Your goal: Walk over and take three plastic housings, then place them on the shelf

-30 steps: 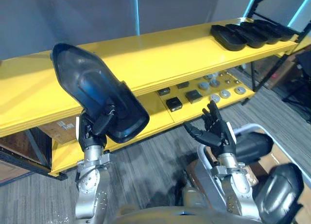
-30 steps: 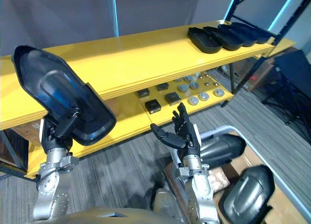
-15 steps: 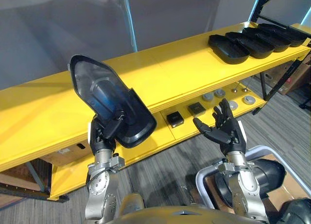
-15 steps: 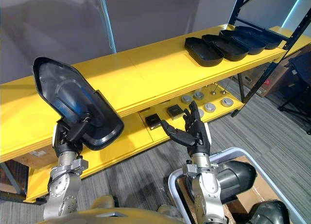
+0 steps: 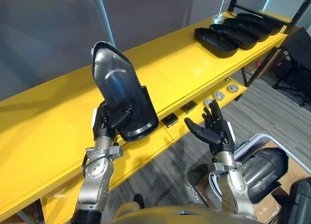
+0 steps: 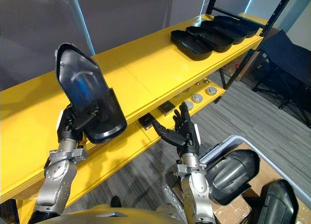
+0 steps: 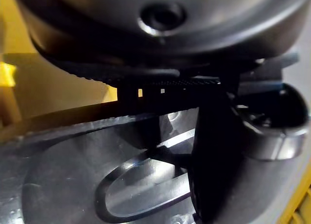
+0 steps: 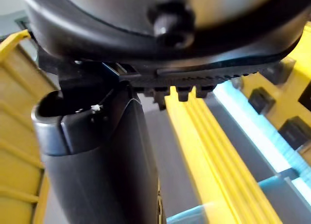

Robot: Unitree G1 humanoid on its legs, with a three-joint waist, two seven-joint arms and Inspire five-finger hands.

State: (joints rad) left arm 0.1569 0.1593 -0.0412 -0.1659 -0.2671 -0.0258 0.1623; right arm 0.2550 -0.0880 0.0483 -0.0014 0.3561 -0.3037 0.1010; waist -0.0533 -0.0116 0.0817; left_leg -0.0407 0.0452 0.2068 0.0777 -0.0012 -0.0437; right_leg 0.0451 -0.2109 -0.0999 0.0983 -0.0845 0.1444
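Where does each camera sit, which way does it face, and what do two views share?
Left eye view: head, facing down at the long yellow shelf; left hand grips a dark glossy plastic housing, right hand open.
Right eye view: beside it, facing likewise; both share shelf, housing and both hands.
Left wrist view: left wrist, looking along that hand into the held housing.
Right wrist view: right wrist, looking along that hand towards the shelf.

Housings row (image 5: pixel 233 29) on shelf (image 5: pixel 180 68) far R; more in bin (image 6: pixel 238 136) lower R.
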